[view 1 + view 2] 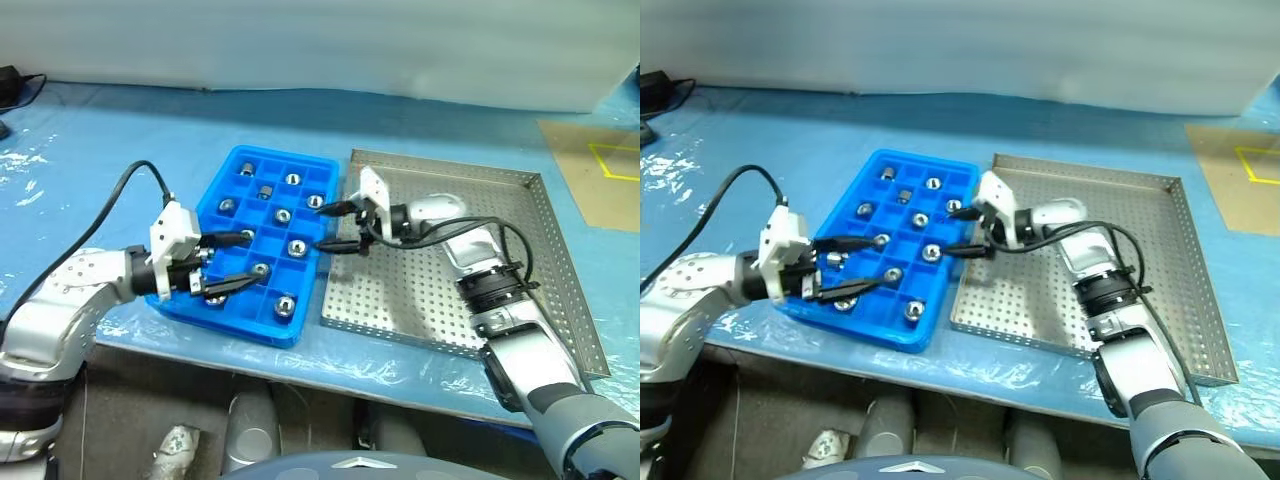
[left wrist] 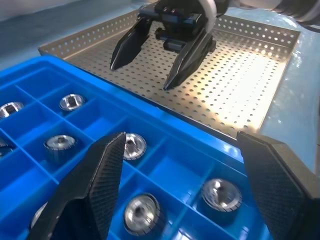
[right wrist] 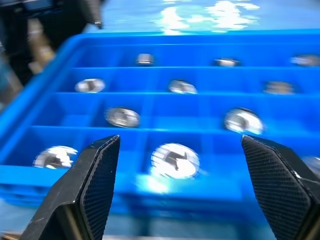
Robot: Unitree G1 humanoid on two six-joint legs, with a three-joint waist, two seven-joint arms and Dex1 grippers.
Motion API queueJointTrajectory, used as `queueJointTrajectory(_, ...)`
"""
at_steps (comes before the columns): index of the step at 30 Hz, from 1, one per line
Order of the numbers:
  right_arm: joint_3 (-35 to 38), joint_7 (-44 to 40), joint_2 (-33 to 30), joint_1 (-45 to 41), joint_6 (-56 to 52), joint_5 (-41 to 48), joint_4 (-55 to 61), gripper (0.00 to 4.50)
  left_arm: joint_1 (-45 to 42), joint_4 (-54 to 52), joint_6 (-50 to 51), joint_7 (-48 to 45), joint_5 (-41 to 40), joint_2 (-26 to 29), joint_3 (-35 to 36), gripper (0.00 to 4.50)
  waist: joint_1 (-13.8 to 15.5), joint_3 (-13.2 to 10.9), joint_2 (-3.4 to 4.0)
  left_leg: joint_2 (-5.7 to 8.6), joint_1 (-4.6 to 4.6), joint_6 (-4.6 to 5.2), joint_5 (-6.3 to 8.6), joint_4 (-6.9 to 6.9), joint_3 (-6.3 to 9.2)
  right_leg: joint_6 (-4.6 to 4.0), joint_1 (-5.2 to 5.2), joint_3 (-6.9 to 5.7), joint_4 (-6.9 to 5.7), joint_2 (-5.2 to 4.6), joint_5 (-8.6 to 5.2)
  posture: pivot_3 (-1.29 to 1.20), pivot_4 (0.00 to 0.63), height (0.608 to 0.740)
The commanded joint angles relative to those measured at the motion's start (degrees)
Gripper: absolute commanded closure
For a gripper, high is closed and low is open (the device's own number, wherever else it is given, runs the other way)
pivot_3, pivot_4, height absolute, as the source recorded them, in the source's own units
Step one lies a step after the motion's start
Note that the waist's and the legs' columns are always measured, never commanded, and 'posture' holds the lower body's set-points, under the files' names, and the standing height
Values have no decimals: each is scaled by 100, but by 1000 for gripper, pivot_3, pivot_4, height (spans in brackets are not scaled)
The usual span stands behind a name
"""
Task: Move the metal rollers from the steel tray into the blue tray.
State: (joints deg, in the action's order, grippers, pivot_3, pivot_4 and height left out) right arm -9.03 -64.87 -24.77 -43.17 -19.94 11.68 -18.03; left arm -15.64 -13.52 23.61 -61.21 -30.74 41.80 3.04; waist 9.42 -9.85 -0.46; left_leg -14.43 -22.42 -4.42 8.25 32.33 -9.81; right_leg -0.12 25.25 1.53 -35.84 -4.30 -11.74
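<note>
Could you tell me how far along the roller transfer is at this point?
Nearly or fully done: the metal rollers sit in compartments of the blue tray, and the steel tray shows a bare floor where visible. In hand: nothing; the left gripper and right gripper are open over the blue tray. Left: apparently only withdrawing.

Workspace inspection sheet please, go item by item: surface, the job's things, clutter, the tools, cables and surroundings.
Surface: table under a pale blue sheet, wrinkled plastic film along the near edge.
Job's things: blue tray left of the steel tray, edges close together; metal rollers sit singly in its compartments; no rollers seen on the steel tray's visible floor.
Clutter: nothing seen on the sheet.
Tools: left tool open over the blue tray's near-left part, empty; right tool open at the seam between the trays, empty.
Cables: black cable looping from the left wrist; black cable along the right forearm.
Surroundings: brown board with yellow tape at far right; dark object at far left.
</note>
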Motion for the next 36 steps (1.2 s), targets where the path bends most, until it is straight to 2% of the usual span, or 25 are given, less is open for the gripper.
queueJointTrajectory(1, 755, 733, -297, 348, -78, 110, 369, 526, -625, 789, -560, -49, 404, -415, -359, 759, -51, 3, -3, 1, 0, -1, -1, 2, 0, 0, -3, 1, 2, 0, 0, -7, 150, 740)
queueJointTrajectory(6, 1514, 1409, -692, 1385, -583, 322, 1457, 526, -1389, 1819, -983, -293, 636, -1117, -728, 759, -238, 5, -5, 11, -3, 3, 1, -4, 0, 3, -4, 4, 13, 1, 1, -98, 150, 740)
queueJointTrajectory(11, 1733, 1497, -942, 2108, -1205, 742, 2614, 526, -1716, 2329, -1129, -765, 706, -1254, -863, 759, -565, 5, -5, 8, 16, 6, 2, -13, -11, 3, -1, 5, 15, 11, 1, -174, 150, 740)
queueJointTrajectory(14, 1765, 1647, -989, 2141, -1285, 781, 2696, 526, -1875, 2638, -1292, -901, 826, -1300, -894, 759, -685, 5, -5, 8, 39, 6, 3, -12, -15, 2, -11, 10, 10, 10, 1, -184, 150, 740)
queueJointTrajectory(19, 1694, 1835, -947, 2046, -1288, 804, 2718, 526, -1976, 2905, -1442, -914, 936, -1384, -847, 759, -701, 5, -5, 20, 44, 7, 3, -5, -15, 2, -20, 16, 11, 2, 6, -178, 150, 740)
queueJointTrajectory(36, 1452, 1843, -930, 1656, -1145, 780, 2305, 526, -1593, 2411, -1311, -724, 892, -1322, -693, 759, -664, 4, -5, 20, 35, 32, 18, -10, -16, 0, -18, 12, 26, 0, 6, -119, 150, 740)
